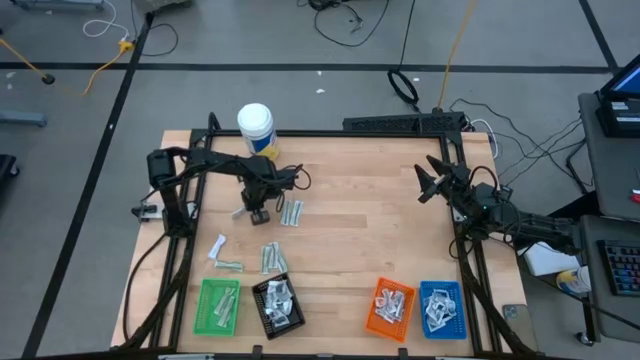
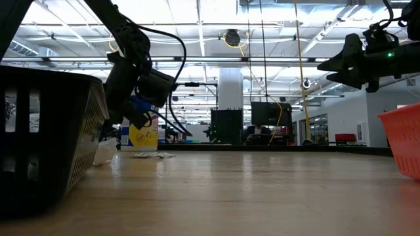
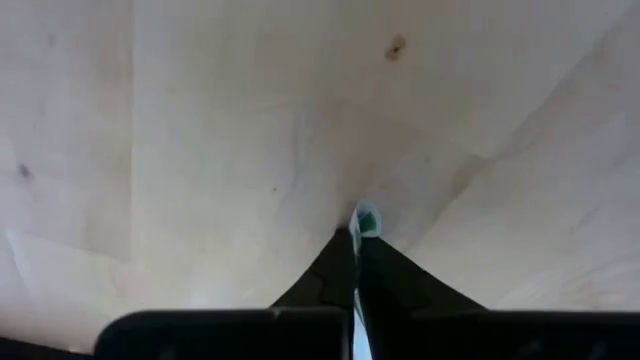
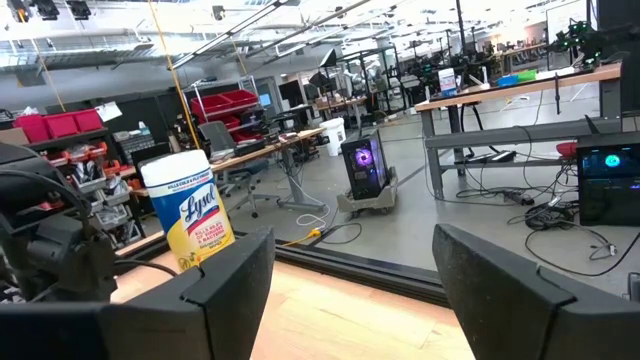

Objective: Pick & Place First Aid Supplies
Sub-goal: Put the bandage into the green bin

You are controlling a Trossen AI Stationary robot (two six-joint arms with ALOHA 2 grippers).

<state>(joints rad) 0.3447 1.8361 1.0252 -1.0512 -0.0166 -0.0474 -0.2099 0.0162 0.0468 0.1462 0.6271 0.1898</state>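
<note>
White bottle (image 1: 256, 127) with yellow label, 4 trays: green (image 1: 203, 310), black (image 1: 262, 318), orange (image 1: 374, 319), blue (image 1: 458, 310)

You see the table (image 1: 340, 200) from overhead and level at its surface — wrist cameras ride each arm.

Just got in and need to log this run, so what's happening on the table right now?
The left gripper is down at the table's middle-left with its fingers shut on a small packet. A few more packets lie loose on the wood beside it. The green tray, black tray, orange tray and blue tray along the near edge each already hold some. The right gripper waits open above the table's right side.
</note>
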